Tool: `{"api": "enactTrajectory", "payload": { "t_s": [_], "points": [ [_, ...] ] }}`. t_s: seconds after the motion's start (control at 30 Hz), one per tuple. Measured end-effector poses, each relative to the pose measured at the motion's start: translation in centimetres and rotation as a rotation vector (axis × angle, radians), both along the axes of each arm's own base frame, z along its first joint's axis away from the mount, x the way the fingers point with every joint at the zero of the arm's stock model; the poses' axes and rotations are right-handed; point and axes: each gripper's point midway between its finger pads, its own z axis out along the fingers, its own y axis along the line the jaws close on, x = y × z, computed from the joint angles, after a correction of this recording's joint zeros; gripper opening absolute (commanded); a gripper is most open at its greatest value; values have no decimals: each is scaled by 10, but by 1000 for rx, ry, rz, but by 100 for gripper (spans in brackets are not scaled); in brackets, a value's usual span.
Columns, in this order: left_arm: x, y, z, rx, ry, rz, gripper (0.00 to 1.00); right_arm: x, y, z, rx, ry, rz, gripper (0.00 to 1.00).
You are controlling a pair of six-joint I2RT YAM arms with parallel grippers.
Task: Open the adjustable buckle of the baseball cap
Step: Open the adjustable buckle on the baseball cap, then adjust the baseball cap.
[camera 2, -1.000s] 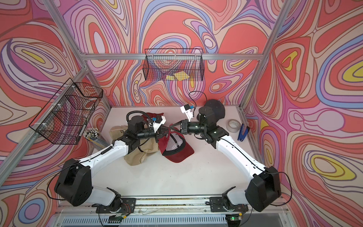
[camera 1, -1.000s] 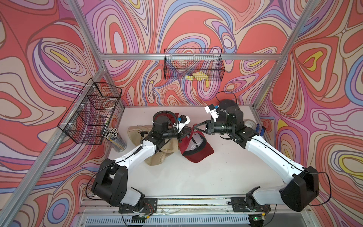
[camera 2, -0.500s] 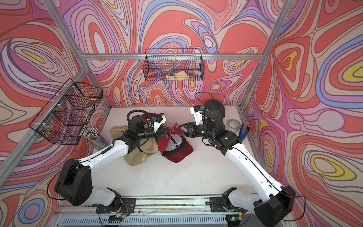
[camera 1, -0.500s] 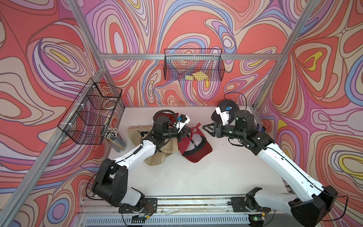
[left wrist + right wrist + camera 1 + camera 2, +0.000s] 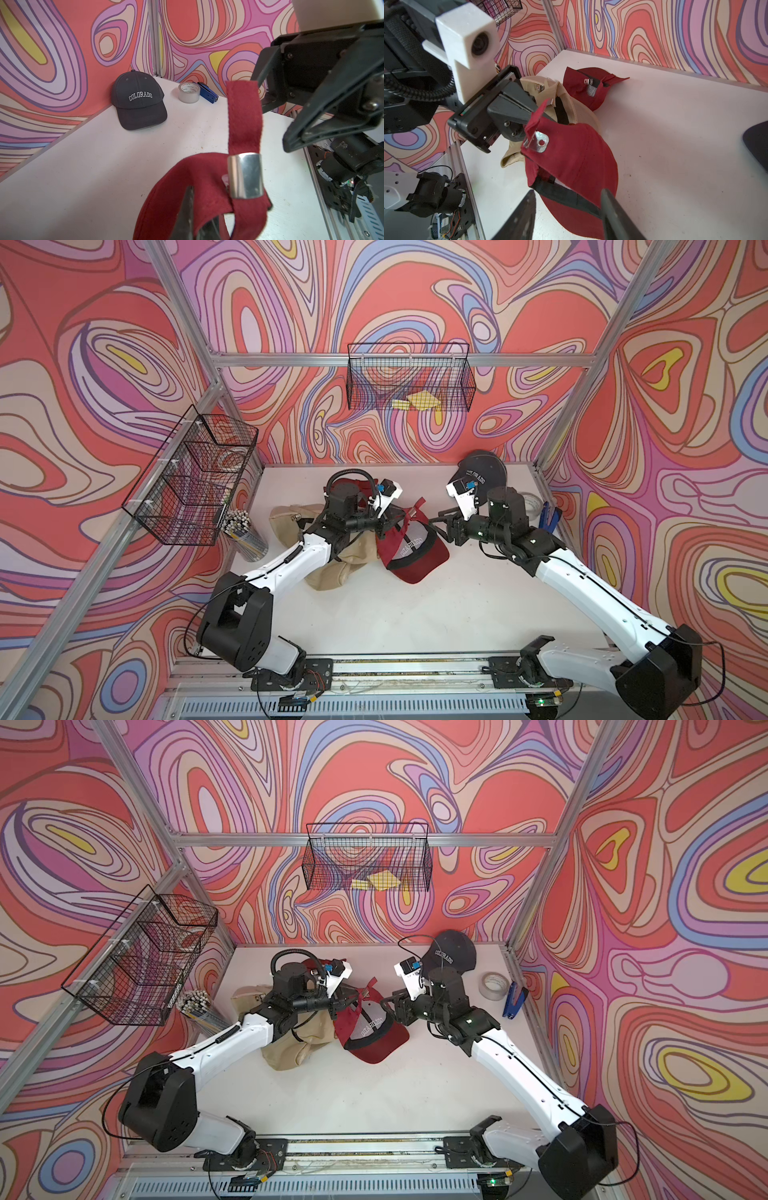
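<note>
Held above the worktop [image 5: 415, 614], centre: red cap [image 5: 415, 549], brim toward the front. Left pincer [image 5: 388, 524] clamped tight on its rear strap, beside the silver buckle [image 5: 245, 175]. Right pincer [image 5: 438, 529] partly spread, empty, just off the cap. Far corner: dark Colorado cap [image 5: 484, 475].

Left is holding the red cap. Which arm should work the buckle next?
Right. The left gripper is shut on the red cap beside its buckle, holding it raised. The right gripper is open, empty and faces the free strap.
</note>
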Motion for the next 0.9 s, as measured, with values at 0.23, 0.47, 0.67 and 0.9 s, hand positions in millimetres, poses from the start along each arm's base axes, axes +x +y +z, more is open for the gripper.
{"api": "enactTrajectory", "payload": {
  "t_s": [0.23, 0.47, 0.67, 0.9],
  "points": [
    [-1, 0, 0, -7, 15, -2, 0, 5, 5, -5, -10, -61, 21, 60],
    [-2, -1, 1, -12, 25, -5, 0, 3, 15, -6, -20, -122, 63, 62],
    [-2, -1, 1, -13, 26, -6, 0, 4, 25, -11, -28, -139, 83, 62],
    [-3, -1, 1, -17, 34, -10, 0, 14, 32, -20, -34, -136, 58, 56]
  ]
}}
